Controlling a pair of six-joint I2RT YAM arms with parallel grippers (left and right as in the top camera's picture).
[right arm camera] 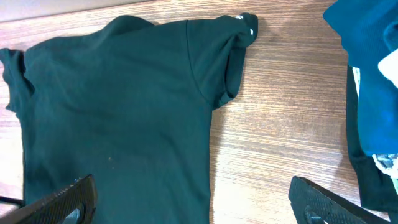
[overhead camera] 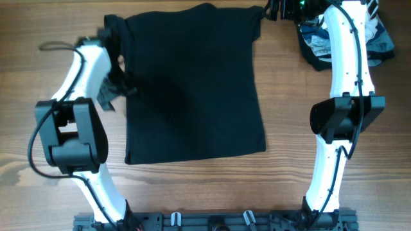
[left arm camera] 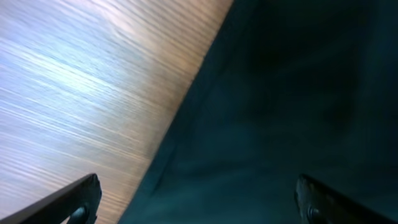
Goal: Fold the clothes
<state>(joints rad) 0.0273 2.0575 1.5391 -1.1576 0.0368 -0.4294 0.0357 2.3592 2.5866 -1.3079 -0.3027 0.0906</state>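
Observation:
A dark T-shirt lies spread flat on the wooden table, collar at the far edge and hem toward me. My left gripper is open and empty, hovering low over the shirt's left side edge; the left wrist view shows that edge between the open jaws. My right gripper is open and empty above the table's far right, past the shirt's right sleeve. In the right wrist view the shirt and its bunched sleeve lie beyond the open jaws.
A pile of blue and white clothes sits at the far right corner, also in the right wrist view. A black mounting rail runs along the near edge. Bare wood lies right of the shirt.

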